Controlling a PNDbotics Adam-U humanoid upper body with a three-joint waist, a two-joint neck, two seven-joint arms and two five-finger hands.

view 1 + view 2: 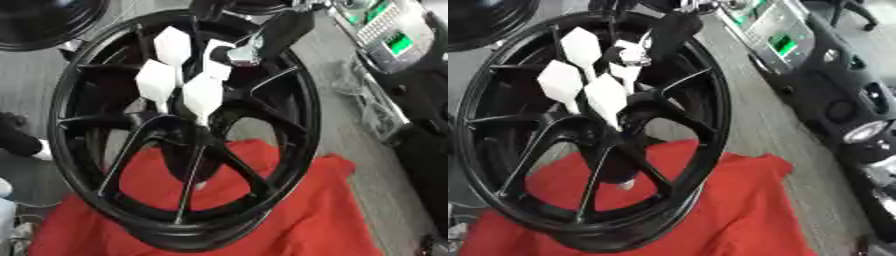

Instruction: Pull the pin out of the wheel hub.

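Note:
A black spoked wheel rim stands tilted on a red cloth. Its hub sits in the middle, where the spokes meet. My right hand, black and silver, comes down from the upper right on a black arm. Its fingers are bent, pointing left over the hub. I cannot make out any pin itself. A small pale piece shows below the hub between the spokes. My left hand is out of sight.
A second black wheel lies at the upper left. My grey right forearm with green lights is at the upper right, with the rest of my dark arm along the right side. A person's dark shoe shows at the left edge.

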